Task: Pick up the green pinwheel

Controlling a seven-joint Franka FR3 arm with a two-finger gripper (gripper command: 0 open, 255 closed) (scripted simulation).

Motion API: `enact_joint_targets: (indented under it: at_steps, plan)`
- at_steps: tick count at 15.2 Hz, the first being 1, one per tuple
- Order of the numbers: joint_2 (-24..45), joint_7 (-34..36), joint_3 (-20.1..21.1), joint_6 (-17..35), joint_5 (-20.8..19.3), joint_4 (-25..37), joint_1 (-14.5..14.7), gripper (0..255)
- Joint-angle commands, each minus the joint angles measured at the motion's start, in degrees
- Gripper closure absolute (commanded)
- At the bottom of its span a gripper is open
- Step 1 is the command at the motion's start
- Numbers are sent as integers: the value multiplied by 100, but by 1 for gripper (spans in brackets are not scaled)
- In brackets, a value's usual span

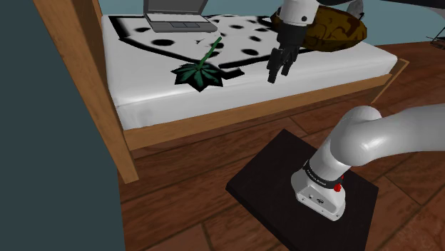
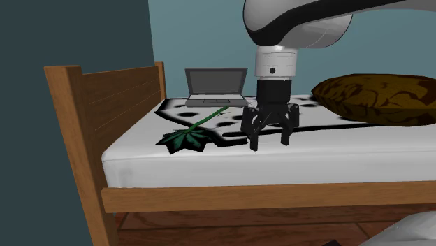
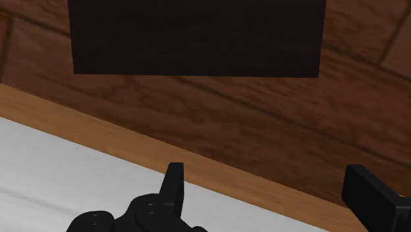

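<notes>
A wooden-framed, white-topped bed (image 1: 142, 107) carries everything here. Toward the shoulder view's left the green pinwheel (image 1: 198, 71) lies flat on it, its leafy head toward 7 o'clock and its thin stem running off toward 1 o'clock. To its right the gripper (image 1: 279, 71) hangs near the bed's edge, fingers spread wide and empty. The pinwheel sits at its 9 o'clock, clearly apart, so the coming move likely calls for a sideways shift that way.

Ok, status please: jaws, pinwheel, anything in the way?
Gripper: jaws open, empty, low over the bed. Pinwheel flat on bed, apart from gripper. Nothing lies between them.
</notes>
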Motion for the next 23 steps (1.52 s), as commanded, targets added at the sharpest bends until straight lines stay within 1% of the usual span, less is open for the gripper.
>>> enact_joint_targets:
  at_steps: [1, 4, 7, 9, 12, 16, 18, 20, 22, 23]
  plan:
    - [0, 0, 0, 0, 0, 0, 0, 0]
    - [279, 1203, 584, 336, 268, 219, -207, 0]
    - [673, 2400, 1155, 655, 403, 557, -478, 0]
    - [988, 3200, 1530, 841, 410, 846, -698, 0]
    - [1526, 4421, 2075, 1057, 281, 1367, -1071, 0]
    - [2361, 6100, 2792, 1178, -161, 2218, -1629, 0]
    - [2838, 6970, 3137, 1146, -507, 2710, -1896, 0]
    - [3363, 7860, 3468, 1036, -939, 3248, -2128, 0]
    - [3945, 8761, 3760, 834, -1457, 3836, -2281, 0]
    - [4005, 8850, 3766, 809, -1514, 3896, -2269, 0]
